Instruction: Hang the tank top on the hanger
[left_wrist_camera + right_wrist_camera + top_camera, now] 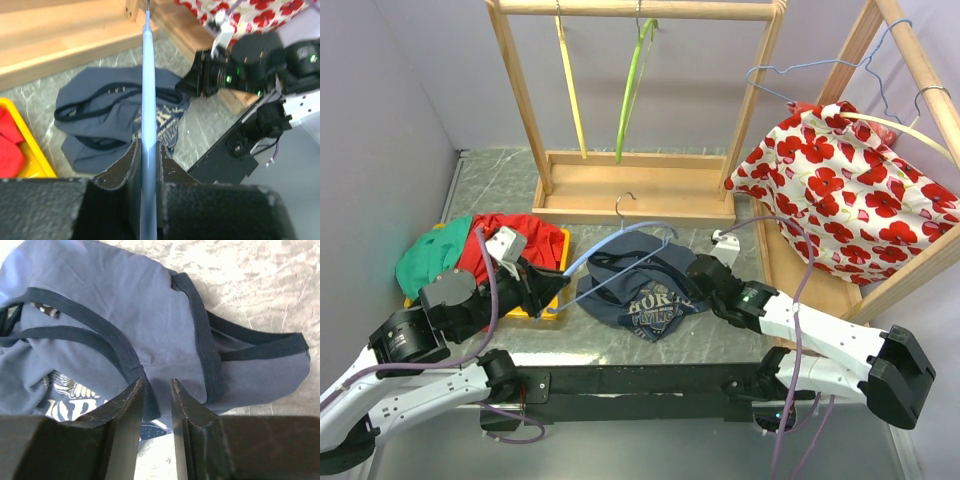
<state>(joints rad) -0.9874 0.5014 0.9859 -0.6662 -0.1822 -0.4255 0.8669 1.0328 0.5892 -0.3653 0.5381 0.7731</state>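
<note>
The navy tank top (645, 290) lies crumpled on the table, its pale lettering facing up. The light blue hanger (620, 238) lies slanted over its left part, hook (625, 205) toward the wooden rack. My left gripper (563, 283) is shut on one end of the hanger (148, 90), which runs straight out from between the jaws (148, 150). My right gripper (695, 272) sits at the tank top's right edge. In the right wrist view its jaws (157, 382) stand narrowly apart, a fold of the tank top (125, 305) between the tips.
A yellow tray (548, 308) at the left holds a red garment (515, 235) and a green garment (430, 260). Behind stands a wooden rack (640, 190) with a yellow hanger (570, 90) and a lime green hanger (630, 90). A floral garment (850, 190) hangs on the right rack.
</note>
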